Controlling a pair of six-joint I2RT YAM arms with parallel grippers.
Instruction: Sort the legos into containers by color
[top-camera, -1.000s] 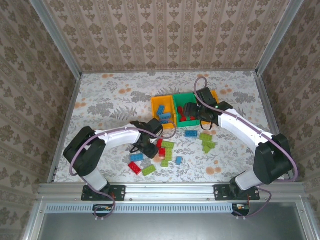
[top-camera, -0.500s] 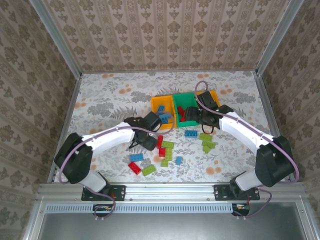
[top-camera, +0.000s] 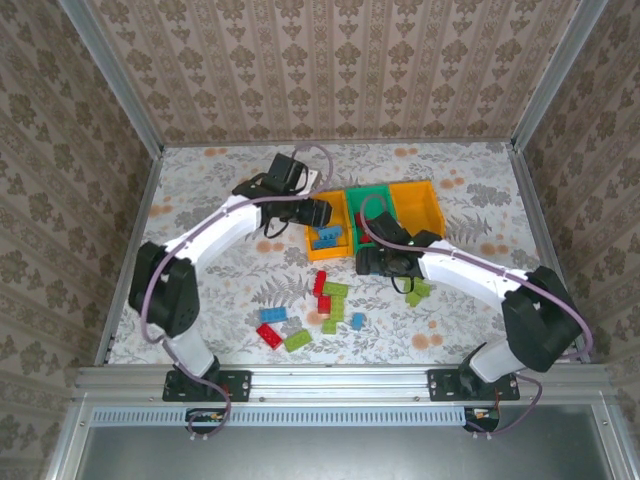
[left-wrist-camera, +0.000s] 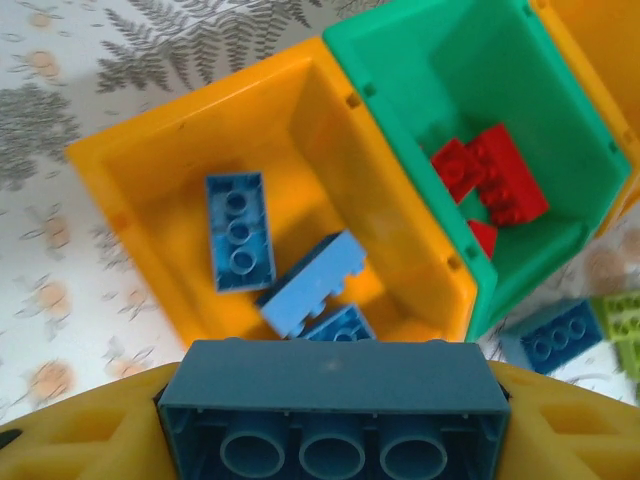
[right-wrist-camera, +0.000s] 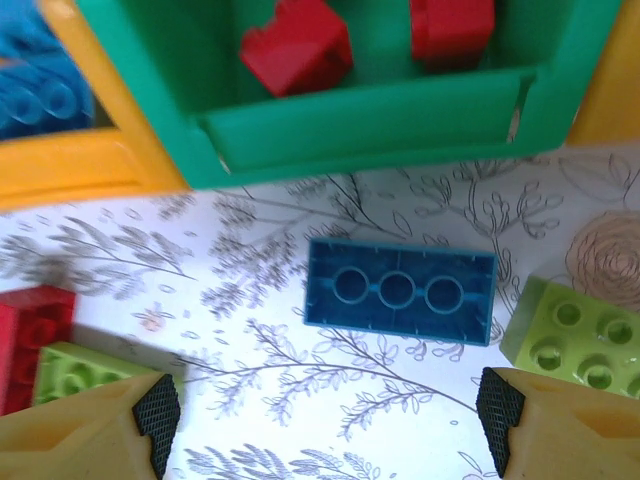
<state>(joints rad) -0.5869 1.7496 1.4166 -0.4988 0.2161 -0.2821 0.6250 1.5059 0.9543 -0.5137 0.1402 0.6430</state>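
Pinching one blue brick (left-wrist-camera: 335, 375), left tool (left-wrist-camera: 332, 440) hovers over three blue bricks (left-wrist-camera: 240, 230); right tool (right-wrist-camera: 328, 415) spread.

tabletop (top-camera: 215, 195): floral print (leafy, orange) | walls (top-camera: 330, 70): patterned wallpaper | frame (top-camera: 340, 378): metal

No readable text, no labels, no numbers

Three open bins stand side by side at mid-desk: the left orange-yellow bin (left-wrist-camera: 140, 200) holds blue bricks (left-wrist-camera: 238, 243), the green bin (left-wrist-camera: 450, 70) holds red bricks (left-wrist-camera: 495, 175), and beyond it is the right orange-yellow bin (top-camera: 415, 205). Nearer lie loose bricks (top-camera: 335, 290), red, blue and light green. One dark blue brick (left-wrist-camera: 335, 400) hangs gripped above the left bin, hollow underside showing.
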